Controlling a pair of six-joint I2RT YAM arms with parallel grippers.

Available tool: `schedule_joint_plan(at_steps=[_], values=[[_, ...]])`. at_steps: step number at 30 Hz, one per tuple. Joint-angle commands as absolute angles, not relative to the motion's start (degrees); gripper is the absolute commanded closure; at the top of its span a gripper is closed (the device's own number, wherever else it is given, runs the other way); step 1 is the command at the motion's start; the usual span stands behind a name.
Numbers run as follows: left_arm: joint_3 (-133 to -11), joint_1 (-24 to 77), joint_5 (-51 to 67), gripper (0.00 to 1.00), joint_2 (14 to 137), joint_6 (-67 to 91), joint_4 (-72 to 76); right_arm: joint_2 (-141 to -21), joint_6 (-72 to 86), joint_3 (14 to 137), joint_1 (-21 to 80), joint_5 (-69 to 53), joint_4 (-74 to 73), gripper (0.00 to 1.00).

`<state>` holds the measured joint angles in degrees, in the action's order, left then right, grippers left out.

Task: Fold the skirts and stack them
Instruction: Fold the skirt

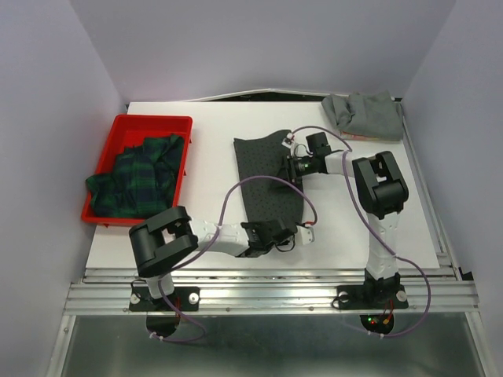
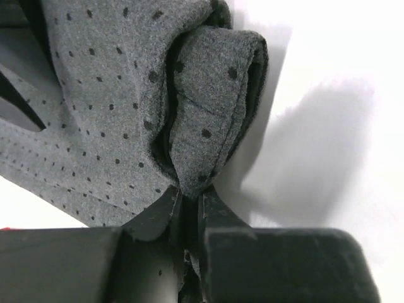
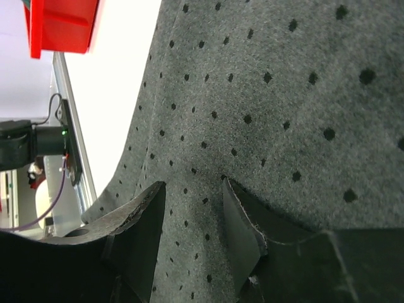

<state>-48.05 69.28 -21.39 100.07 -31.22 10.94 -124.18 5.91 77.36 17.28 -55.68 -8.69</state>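
Note:
The dark charcoal dotted skirt (image 1: 267, 177) lies spread at the table's middle. My left gripper (image 1: 289, 234) is at the middle of the skirt's near edge. In the left wrist view it (image 2: 189, 197) is shut on a bunched fold of the dotted skirt (image 2: 208, 107). My right gripper (image 1: 289, 167) is over the skirt's right edge. In the right wrist view its jaws (image 3: 192, 186) stand apart, with the fingertips (image 3: 228, 189) pressed on the dotted skirt (image 3: 252, 95). The plaid skirt (image 1: 137, 177) lies crumpled in the red tray. The plain grey skirt (image 1: 363, 114) lies bunched at the back right corner.
The red plastic tray (image 1: 149, 119) stands at the table's left edge and shows in the right wrist view (image 3: 60, 25). The white table top (image 1: 212, 204) ends at a metal rail (image 1: 267, 294) in front. Grey walls close in on three sides.

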Motion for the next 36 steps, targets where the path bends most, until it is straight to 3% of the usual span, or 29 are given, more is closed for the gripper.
schedule_joint_plan(at_steps=[1,13,23,28,36], values=[[-51.2,68.7,-15.4,1.00,93.4,-29.4,0.0,-125.7,2.4,72.2,19.2,-49.0,-15.9,0.52],[-60.7,65.8,0.3,1.00,85.7,-25.8,-16.9,-120.2,-2.0,68.1,19.9,-50.6,-20.0,0.52],[-66.3,63.9,23.5,1.00,81.7,-27.5,-28.4,-110.0,-8.6,68.4,21.8,-54.6,-29.4,0.47],[-67.0,64.0,29.8,1.00,80.2,-27.6,-32.1,-109.7,-8.4,80.1,21.8,-49.5,-30.4,0.36],[-66.8,64.0,31.6,1.00,80.8,-25.4,-32.4,-124.8,-4.1,101.1,21.8,-42.1,-30.1,0.38]])
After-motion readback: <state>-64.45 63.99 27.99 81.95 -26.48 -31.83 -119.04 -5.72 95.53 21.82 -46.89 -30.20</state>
